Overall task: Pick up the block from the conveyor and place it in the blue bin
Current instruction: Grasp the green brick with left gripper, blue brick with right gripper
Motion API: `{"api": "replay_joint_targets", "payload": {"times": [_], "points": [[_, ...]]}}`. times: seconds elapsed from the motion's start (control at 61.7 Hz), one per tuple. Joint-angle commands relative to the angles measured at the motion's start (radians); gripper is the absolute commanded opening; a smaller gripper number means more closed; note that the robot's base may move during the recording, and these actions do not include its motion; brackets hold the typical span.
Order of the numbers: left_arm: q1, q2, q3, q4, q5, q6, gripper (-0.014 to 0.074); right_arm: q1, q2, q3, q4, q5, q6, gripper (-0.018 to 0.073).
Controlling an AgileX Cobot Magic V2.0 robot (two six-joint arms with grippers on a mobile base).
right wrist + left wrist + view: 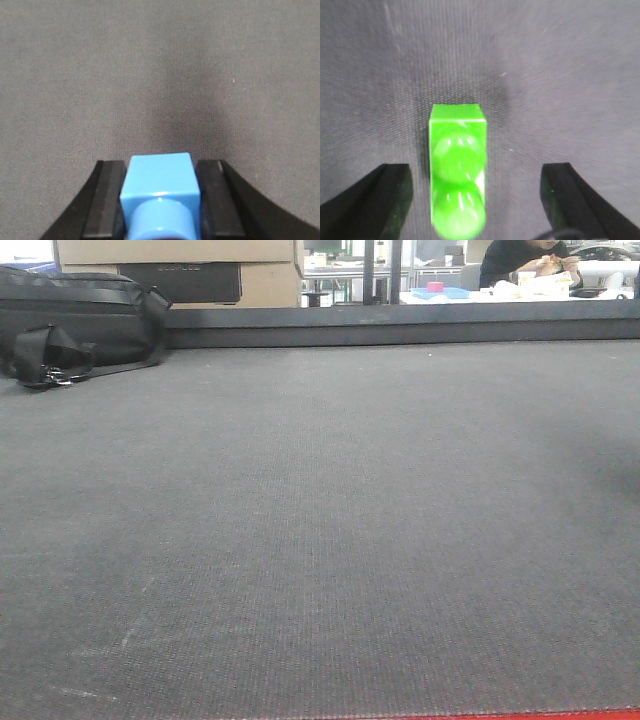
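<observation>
"Dark grey weave from edge to edge, is that the whole front view?"

"Nearly. The conveyor (330, 520) fills it, fine-woven, with pale scuffs toward the lower left. A strip of its red frame (520, 715) shows along the bottom edge. A black bag (75, 325) lies at the far left of the belt, and cardboard boxes (270, 280) stand behind it around a dark case (190, 280). A person (525, 260) sits at a table far off on the right."

"Any writing you can read?"

"The dark case carries a line of lettering, but it is too faint to make out. I see no marks on either block."

"Where are the blocks?"

"A green block (457, 150) sits on the belt under my left wrist camera, its two round studs facing the lens. My left gripper (477, 172) is spread wide – one black finger (375, 200) on each side of the block, both well clear of it. A blue block (160, 185) is at the bottom of my right wrist view, with one stud toward the camera."

"And the right side?"

"My right gripper (160, 167) pinches the blue block – both pads (107, 200) are pressed flat against its sides, with grey belt beyond."
</observation>
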Motion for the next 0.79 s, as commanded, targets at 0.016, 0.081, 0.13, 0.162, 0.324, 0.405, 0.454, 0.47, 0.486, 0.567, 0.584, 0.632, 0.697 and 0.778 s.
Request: {"api": "replay_joint_targets", "payload": {"times": [0.016, 0.081, 0.13, 0.162, 0.324, 0.405, 0.454, 0.47, 0.486, 0.567, 0.584, 0.632, 0.697, 0.778], "points": [[-0.005, 0.027, 0.021, 0.019, -0.035, 0.004, 0.0412, 0.002, 0.0, 0.001, 0.003, -0.008, -0.001, -0.0162], [-0.005, 0.046, 0.034, 0.028, -0.059, 0.004, 0.0398, 0.002, 0.0, 0.001, 0.003, -0.008, -0.001, -0.0162], [-0.005, 0.058, 0.038, 0.028, -0.073, 0.004, 0.0389, 0.002, 0.0, 0.001, 0.003, -0.008, -0.001, -0.0162], [-0.005, 0.062, 0.038, 0.028, -0.079, 0.004, 0.0382, 0.002, 0.0, 0.001, 0.003, -0.008, -0.001, -0.0162], [-0.005, 0.066, 0.038, 0.029, -0.089, 0.004, 0.0333, 0.002, 0.0, 0.001, 0.003, -0.012, -0.001, -0.0162], [-0.005, 0.066, 0.038, 0.029, -0.075, 0.004, 0.0255, 0.002, 0.0, 0.001, 0.003, -0.016, -0.001, -0.0162], [-0.005, 0.066, 0.038, 0.03, -0.062, 0.009, 0.0177, 0.002, 0.0, 0.001, 0.003, -0.018, -0.001, -0.0162], [-0.005, 0.066, 0.038, 0.03, -0.062, 0.009, 0.0153, 0.002, 0.0, 0.001, 0.003, -0.018, -0.001, -0.0162], [-0.005, 0.066, 0.038, 0.03, -0.058, 0.009, 0.0128, 0.002, 0.0, 0.001, 0.003, -0.02, -0.001, -0.0162], [-0.005, 0.066, 0.038, 0.03, -0.044, 0.009, -0.0022, 0.002, 0.0, 0.001, 0.003, -0.025, -0.001, -0.0162], [-0.005, 0.066, 0.038, 0.03, -0.04, 0.009, -0.0046, 0.002, 0.0, 0.001, 0.003, -0.026, -0.001, -0.0162], [-0.005, 0.062, 0.038, 0.03, -0.034, 0.009, -0.0113, 0.002, 0.0, 0.001, 0.003, -0.028, -0.001, -0.0162], [-0.005, 0.051, 0.036, 0.028, -0.034, 0.009, -0.0111, 0.002, -0.003, -0.003, 0.003, -0.031, -0.001, -0.0162], [-0.005, 0.029, 0.027, 0.026, -0.029, 0.009, -0.0111, 0.002, -0.007, -0.015, 0.005, -0.037, -0.001, -0.0162]]}}
